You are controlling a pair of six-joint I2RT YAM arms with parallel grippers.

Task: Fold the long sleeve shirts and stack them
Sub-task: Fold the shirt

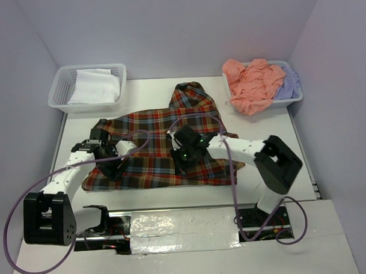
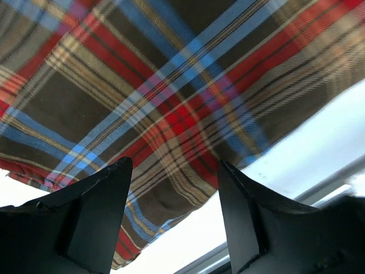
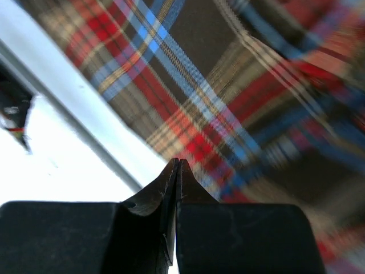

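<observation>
We see the plaid shirt [image 1: 149,155] flat mid-frame on the surface [image 1: 139,93]. Our left gripper [image 2: 174,171] hovers, jaws spread, over its lower-left hem, likely to grasp for folding. Our right gripper [image 3: 178,165] has its jaws pressed together, apparently holding nothing.

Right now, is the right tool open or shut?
Shut. The right tool has its fingers pressed together, no gap, over the plaid shirt.

top: overhead, far | wrists: close, facing down | shared: plaid shirt [image 1: 151,168]
</observation>
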